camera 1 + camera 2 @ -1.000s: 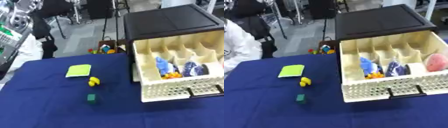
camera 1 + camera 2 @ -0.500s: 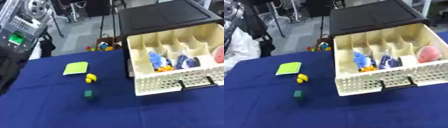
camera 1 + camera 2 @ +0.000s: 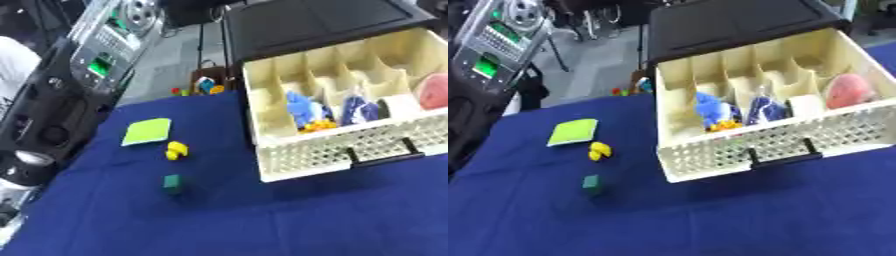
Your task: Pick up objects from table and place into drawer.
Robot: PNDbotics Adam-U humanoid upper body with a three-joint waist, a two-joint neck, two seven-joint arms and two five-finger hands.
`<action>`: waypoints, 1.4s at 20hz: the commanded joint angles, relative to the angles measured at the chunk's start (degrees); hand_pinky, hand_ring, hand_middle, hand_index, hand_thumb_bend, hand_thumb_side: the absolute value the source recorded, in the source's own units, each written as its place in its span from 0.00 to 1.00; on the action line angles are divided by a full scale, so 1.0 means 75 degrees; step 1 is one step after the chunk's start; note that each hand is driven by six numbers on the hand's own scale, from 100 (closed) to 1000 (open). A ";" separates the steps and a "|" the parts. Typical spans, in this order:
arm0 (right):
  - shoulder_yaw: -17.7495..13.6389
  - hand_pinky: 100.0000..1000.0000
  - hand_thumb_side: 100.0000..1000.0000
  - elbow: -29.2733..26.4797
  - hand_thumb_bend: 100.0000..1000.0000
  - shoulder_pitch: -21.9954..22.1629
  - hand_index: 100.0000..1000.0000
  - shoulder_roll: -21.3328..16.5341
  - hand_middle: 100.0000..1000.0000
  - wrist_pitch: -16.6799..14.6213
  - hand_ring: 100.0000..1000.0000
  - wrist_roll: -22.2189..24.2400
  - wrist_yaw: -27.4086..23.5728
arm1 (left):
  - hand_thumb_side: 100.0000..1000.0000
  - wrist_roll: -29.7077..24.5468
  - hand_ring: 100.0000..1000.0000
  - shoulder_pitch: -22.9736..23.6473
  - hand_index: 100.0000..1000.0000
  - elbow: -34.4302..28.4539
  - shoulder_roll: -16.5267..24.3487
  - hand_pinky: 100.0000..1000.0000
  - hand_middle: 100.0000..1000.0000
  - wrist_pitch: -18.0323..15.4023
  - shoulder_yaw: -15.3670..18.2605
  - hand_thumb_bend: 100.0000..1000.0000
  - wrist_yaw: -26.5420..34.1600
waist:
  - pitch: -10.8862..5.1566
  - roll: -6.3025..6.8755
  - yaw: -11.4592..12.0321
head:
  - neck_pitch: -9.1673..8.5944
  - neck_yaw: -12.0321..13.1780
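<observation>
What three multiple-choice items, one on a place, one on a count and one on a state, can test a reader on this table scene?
1. Where does the small yellow object lie?
A. inside the drawer
B. between the flat lime-green square and the small dark green block
C. on the black cabinet top

2. How many loose objects lie on the dark blue tablecloth?
A. one
B. three
C. six

3. What is the state of the cream perforated plastic drawer?
A. pulled open
B. closed
C. removed and upside down

Answers: 1 B, it sits between them; 2 B, square, yellow object, block; 3 A, its compartments show.
</observation>
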 commanded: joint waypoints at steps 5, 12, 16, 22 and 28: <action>0.0002 0.52 1.00 -0.0073 0.00 -0.0210 0.73 -0.0062 0.56 -0.0529 0.57 -0.0503 -0.0055 | 0.54 -0.0196 0.43 -0.0250 0.45 0.0397 -0.0104 0.16 0.33 -0.0195 -0.0201 0.00 0.0280 | -0.0045 0.0018 -0.0088 | 0.0073 -0.0163; -0.0004 0.52 1.00 -0.0073 0.00 -0.0246 0.73 -0.0062 0.56 -0.0517 0.57 -0.0503 -0.0065 | 0.52 -0.0534 0.42 -0.0281 0.45 0.0519 -0.0192 0.14 0.32 -0.0301 -0.0379 0.00 0.1051 | 0.0047 0.0107 -0.0145 | 0.0090 -0.0269; 0.0001 0.52 1.00 -0.0073 0.00 -0.0286 0.73 -0.0042 0.56 -0.0526 0.57 -0.0503 -0.0067 | 0.52 -0.0700 0.42 -0.0288 0.45 0.0666 -0.0233 0.14 0.32 -0.0302 -0.0438 0.00 0.1438 | 0.0093 0.0121 -0.0187 | 0.0074 -0.0274; 0.0004 0.52 1.00 -0.0073 0.00 -0.0340 0.73 0.0017 0.56 -0.0535 0.57 -0.0503 -0.0089 | 0.51 -0.0721 0.43 -0.0401 0.48 0.1386 -0.0475 0.15 0.33 -0.0393 -0.0397 0.00 0.1497 | 0.0166 0.0122 -0.0282 | 0.0045 -0.0241; 0.0003 0.52 1.00 -0.0073 0.00 -0.0376 0.73 0.0069 0.56 -0.0533 0.57 -0.0503 -0.0121 | 0.53 -0.1210 0.53 -0.0508 0.57 0.2245 -0.0653 0.30 0.47 -0.0733 -0.0383 0.11 0.1680 | 0.0194 0.0122 -0.0343 | 0.0073 -0.0199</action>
